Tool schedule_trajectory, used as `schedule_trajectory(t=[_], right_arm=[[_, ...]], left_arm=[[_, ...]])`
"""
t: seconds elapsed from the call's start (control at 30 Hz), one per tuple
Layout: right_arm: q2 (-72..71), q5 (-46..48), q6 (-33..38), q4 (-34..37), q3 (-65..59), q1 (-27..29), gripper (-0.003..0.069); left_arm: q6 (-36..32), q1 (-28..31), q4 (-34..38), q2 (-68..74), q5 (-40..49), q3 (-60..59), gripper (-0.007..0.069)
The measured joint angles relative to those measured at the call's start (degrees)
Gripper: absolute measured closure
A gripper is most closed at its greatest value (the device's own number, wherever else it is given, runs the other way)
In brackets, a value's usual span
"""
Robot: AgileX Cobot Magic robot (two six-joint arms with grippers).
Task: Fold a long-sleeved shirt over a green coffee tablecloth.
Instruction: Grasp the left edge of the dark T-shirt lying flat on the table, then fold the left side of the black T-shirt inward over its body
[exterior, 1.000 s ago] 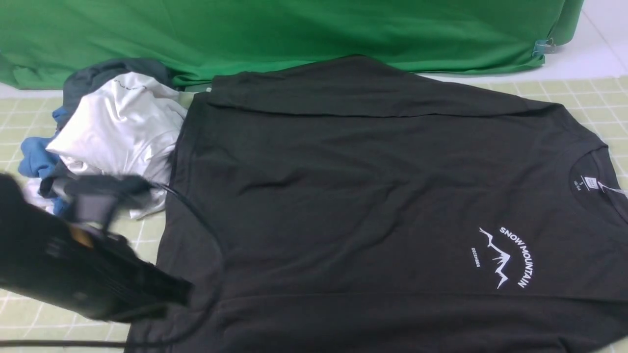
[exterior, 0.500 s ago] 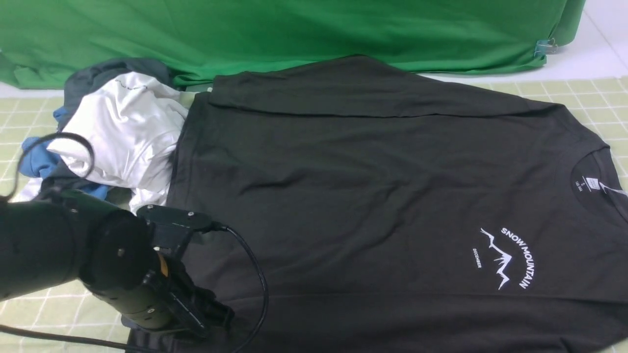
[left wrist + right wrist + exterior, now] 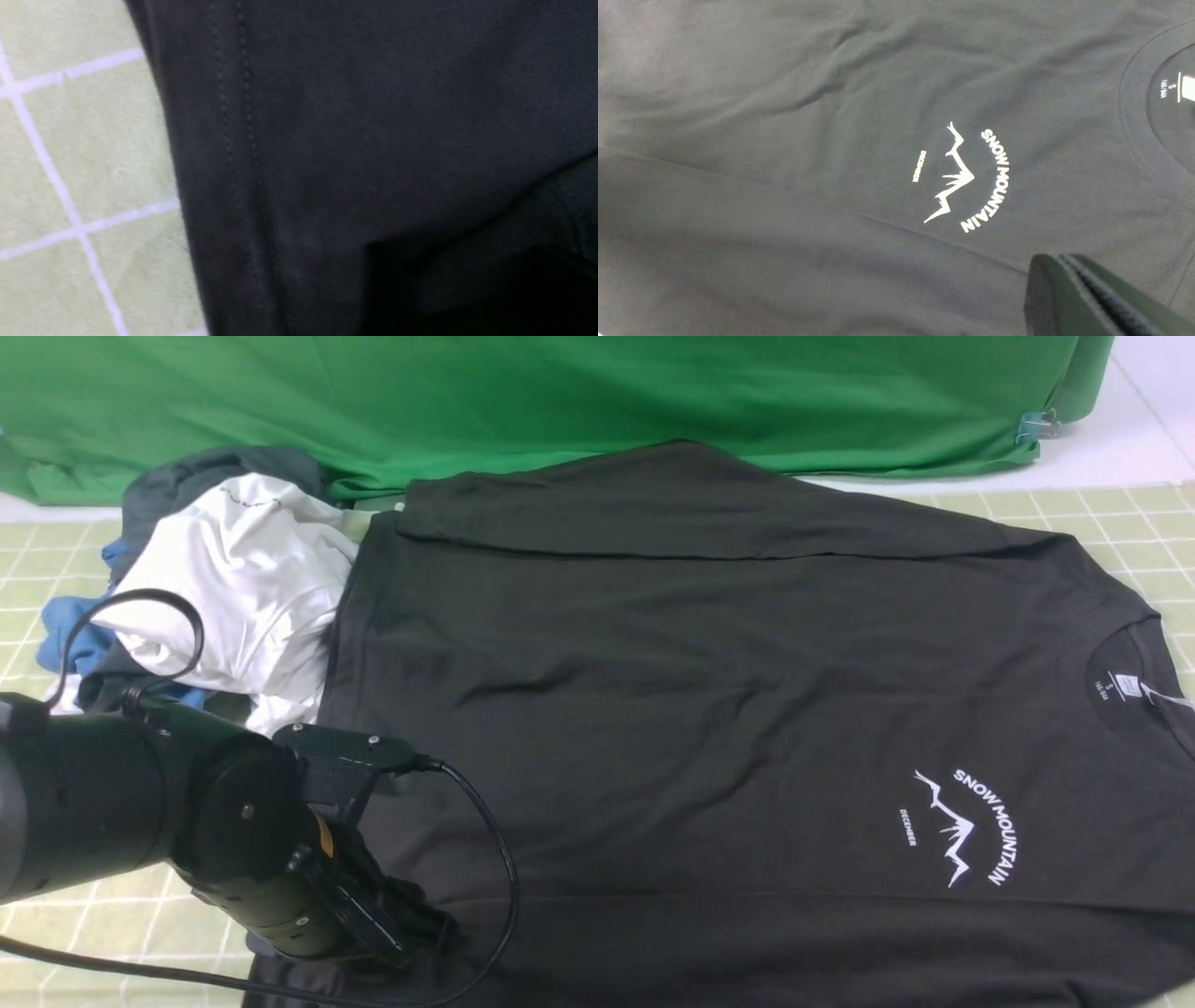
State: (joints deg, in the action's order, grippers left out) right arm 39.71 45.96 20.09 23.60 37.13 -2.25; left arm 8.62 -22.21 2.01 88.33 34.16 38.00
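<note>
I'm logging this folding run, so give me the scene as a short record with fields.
garment: black long-sleeved cotton shirt, laid out, collar toward the robot's right, white mountain logo up
surface: pale yellow-green grid-lined tablecloth
left claw: at the shirt's near hem corner; partly open, whether closing unclear
right claw: shut, over the shirt near the logo
clutter: pile of white, blue and grey garments beside the hem

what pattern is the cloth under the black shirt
The tablecloth is pale yellow-green with a grid of thin white lines, clearest in the left wrist view.
</note>
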Motion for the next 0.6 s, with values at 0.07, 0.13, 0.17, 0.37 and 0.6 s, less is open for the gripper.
schedule_trajectory(t=[0.07, 0.13, 0.17, 0.37, 0.6], right_arm=[[0.0, -0.05, 0.0, 0.0, 0.0, 0.0, 0.065], [0.0, -0.05, 0.0, 0.0, 0.0, 0.0, 0.065], [0.0, -0.12, 0.0, 0.0, 0.0, 0.0, 0.065], [0.0, -0.12, 0.0, 0.05, 0.0, 0.0, 0.0645], [0.0, -0.12, 0.06, 0.05, 0.0, 0.0, 0.0634]], left_arm=[[-0.02, -0.06, 0.5, -0.2, 0.5, 0.06, 0.0424], [-0.29, -0.06, 0.51, -0.59, 1.47, 0.06, 0.0535], [-0.41, -0.12, 0.46, -0.96, 2.18, 0.06, 0.0572], [-0.66, -0.12, 0.41, -4.04, 6.61, 0.06, 0.0587], [-0.71, -0.12, 0.41, -12.11, 10.35, 0.07, 0.0587]])
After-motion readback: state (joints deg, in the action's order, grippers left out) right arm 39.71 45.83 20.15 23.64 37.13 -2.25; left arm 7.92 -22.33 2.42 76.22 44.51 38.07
